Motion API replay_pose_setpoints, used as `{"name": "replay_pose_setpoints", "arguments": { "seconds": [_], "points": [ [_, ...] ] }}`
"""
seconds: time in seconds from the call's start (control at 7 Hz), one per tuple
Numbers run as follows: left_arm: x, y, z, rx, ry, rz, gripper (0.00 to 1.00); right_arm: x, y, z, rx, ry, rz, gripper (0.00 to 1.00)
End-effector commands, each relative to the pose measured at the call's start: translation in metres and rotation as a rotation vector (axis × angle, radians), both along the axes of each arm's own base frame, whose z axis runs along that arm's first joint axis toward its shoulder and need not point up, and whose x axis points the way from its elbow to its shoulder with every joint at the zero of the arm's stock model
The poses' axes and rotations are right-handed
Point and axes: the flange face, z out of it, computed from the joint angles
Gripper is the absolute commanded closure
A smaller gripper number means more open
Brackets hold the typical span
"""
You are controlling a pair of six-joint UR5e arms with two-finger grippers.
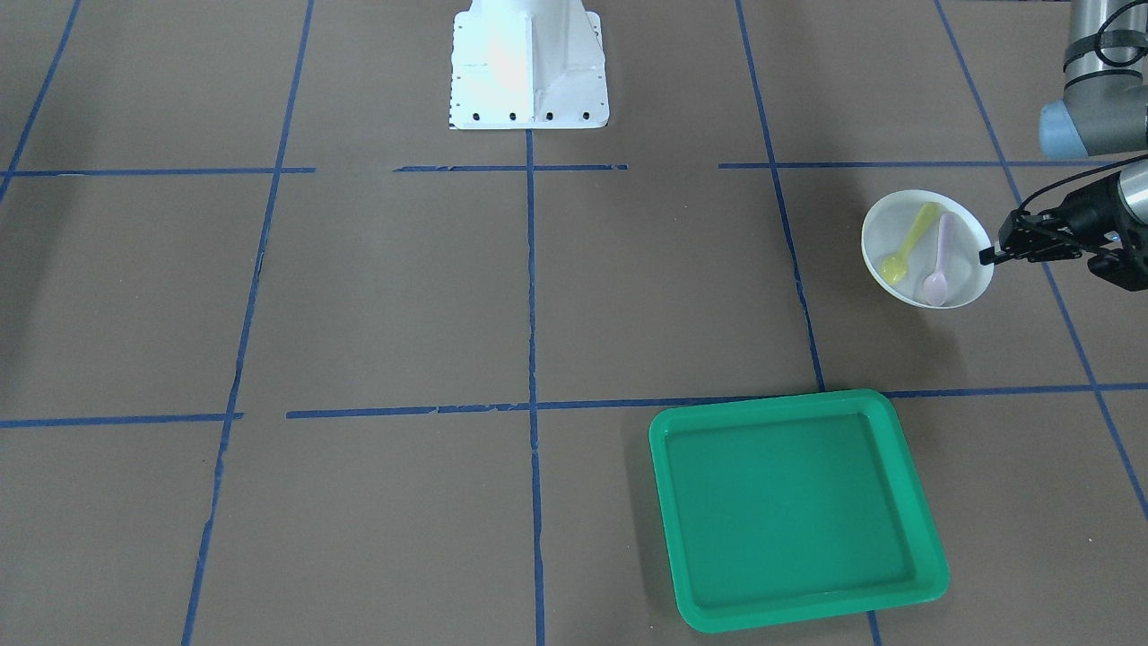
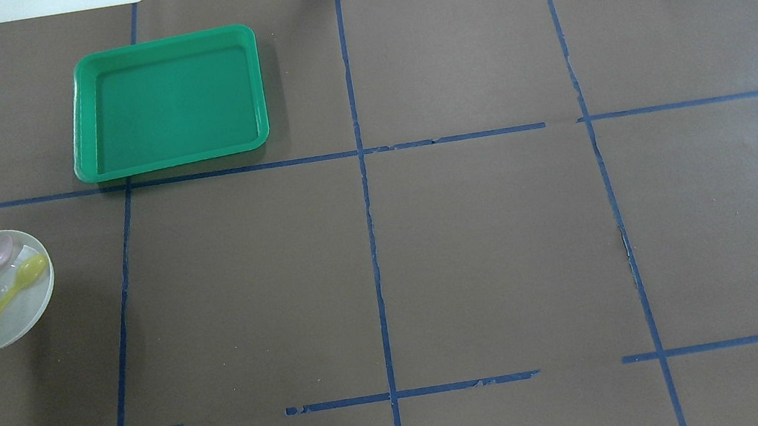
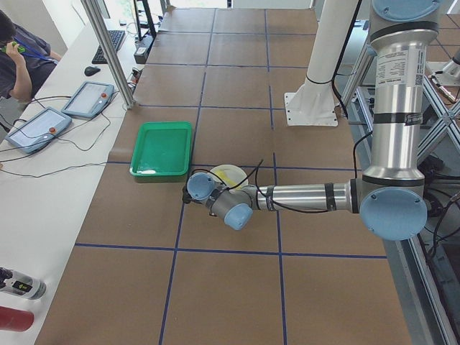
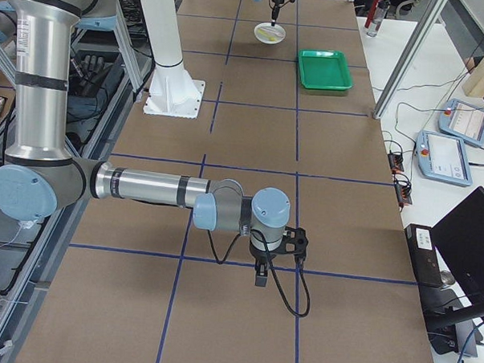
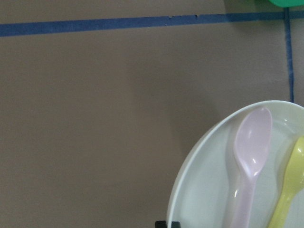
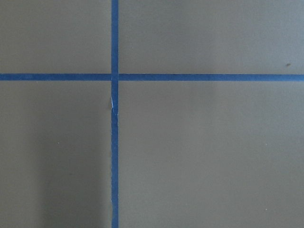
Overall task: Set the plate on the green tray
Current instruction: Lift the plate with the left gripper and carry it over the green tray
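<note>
Left hand (image 1: 989, 256) is pinching the plate (image 1: 964, 231) by its rim, with the green tray (image 1: 789, 511) well apart.
The front-facing view is showing the plate right at the fingertips, carrying a yellow spoon (image 1: 910, 242) and a pink spoon (image 1: 940, 260). The overhead view is showing one fingertip overlapping the rim and the tray lying beyond the hand. The left wrist view is showing the rim meeting a dark fingertip (image 5: 166, 224). In the exterior right view the right hand (image 4: 260, 272) is hanging over the worktop (image 4: 344, 234), far from the plate; I cannot tell whether it is clenched or released.
</note>
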Motion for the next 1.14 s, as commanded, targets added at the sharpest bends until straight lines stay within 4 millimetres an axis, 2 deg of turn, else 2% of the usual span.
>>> {"name": "replay_pose_setpoints", "arguments": {
  "seconds": [0.0,0.14,0.29,0.43,0.71,0.86,1.0],
  "points": [
    [-0.019,-0.011,-0.028,-0.068,-0.008,-0.043,1.00,0.000,0.000,0.000,0.000,0.000,0.000,0.00],
    [-0.008,-0.045,-0.062,-0.091,-0.017,-0.054,1.00,0.000,0.000,0.000,0.000,0.000,0.000,0.00],
    [0.002,-0.083,-0.092,-0.155,-0.080,-0.140,1.00,0.000,0.000,0.000,0.001,0.000,0.000,0.00],
    [0.016,-0.116,-0.115,-0.239,-0.113,-0.225,1.00,0.000,0.000,0.000,0.000,0.000,0.000,0.00],
    [0.064,-0.150,-0.135,-0.379,-0.121,-0.251,1.00,0.000,0.000,0.000,0.001,0.000,-0.001,0.00],
    [0.069,-0.159,-0.133,-0.390,-0.094,-0.278,1.00,0.000,0.000,0.000,0.000,0.000,0.000,0.00],
    [0.102,-0.163,-0.134,-0.431,-0.054,-0.300,1.00,0.000,0.000,0.000,0.002,0.000,-0.001,0.00]
  ]
}}
